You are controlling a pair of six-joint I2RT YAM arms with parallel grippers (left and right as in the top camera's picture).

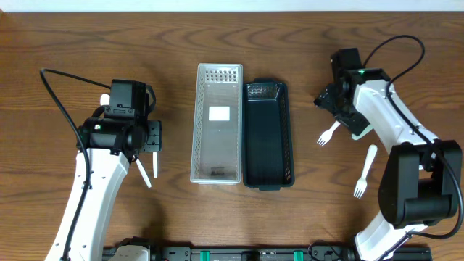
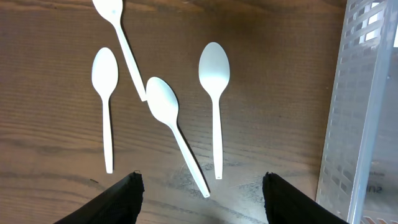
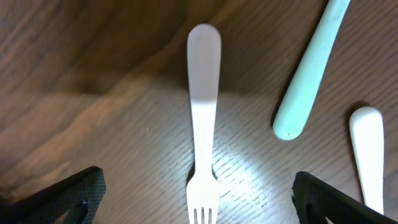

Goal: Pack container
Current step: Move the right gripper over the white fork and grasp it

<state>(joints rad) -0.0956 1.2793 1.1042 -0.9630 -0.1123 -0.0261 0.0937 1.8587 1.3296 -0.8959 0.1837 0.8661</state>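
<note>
Several white plastic spoons (image 2: 214,93) lie on the wood table below my left gripper (image 2: 202,199), which is open and empty above their handle ends. In the overhead view the left gripper (image 1: 148,138) is left of the clear container (image 1: 217,156). A black container (image 1: 268,177) sits against the clear one's right side. My right gripper (image 3: 199,208) is open and empty, hovering over a white fork (image 3: 203,124), with the fork between the fingers. In the overhead view the right gripper (image 1: 336,101) is right of the black container, near that fork (image 1: 328,134).
A second white fork (image 1: 365,172) lies at the right, near the right arm's base. A pale green handle (image 3: 311,74) and another white handle (image 3: 370,155) lie right of the fork. The clear container's perforated wall (image 2: 364,112) is right of the spoons.
</note>
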